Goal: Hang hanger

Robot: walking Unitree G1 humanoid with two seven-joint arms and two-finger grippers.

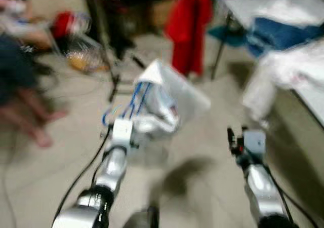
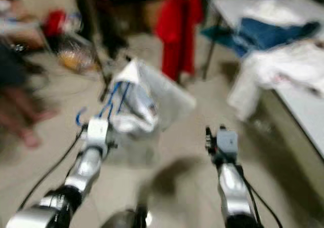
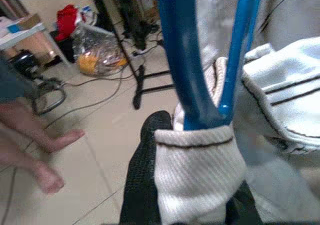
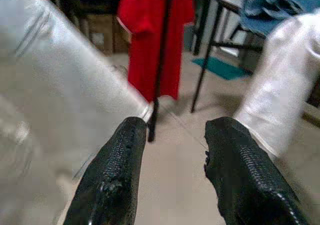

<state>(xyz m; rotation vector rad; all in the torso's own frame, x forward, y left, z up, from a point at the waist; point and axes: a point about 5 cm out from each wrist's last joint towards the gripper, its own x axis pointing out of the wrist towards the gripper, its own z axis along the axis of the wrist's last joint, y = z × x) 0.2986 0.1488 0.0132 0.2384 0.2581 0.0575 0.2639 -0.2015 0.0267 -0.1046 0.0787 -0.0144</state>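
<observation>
— Blue plastic hanger (image 3: 200, 60) carrying a white striped garment (image 3: 280, 100) is seen held up in front of the robot by the left gripper (image 3: 190, 185), above a pale tiled floor (image 1: 202, 187). How are the jaws shown?

— The left jaws are pinched on the hanger where two of its bars meet, together with a fold of ribbed white cloth. The right gripper (image 4: 175, 170) is held out empty at the robot's right, its jaws spread apart.

— What is pictured beyond the hanger?

— A red garment (image 4: 152, 40) is seen hanging against a black upright pole (image 4: 160, 60), well ahead of both arms. To the right, a white worktop (image 1: 314, 96) is draped with white cloth (image 1: 288, 68), and blue fabric (image 1: 283, 33) is piled behind it.

— And to the left?

— A person's bare feet (image 3: 50, 155) are seen on the floor, near a clear plastic bag (image 3: 97, 50) with something orange inside. The head views are blurred.
</observation>
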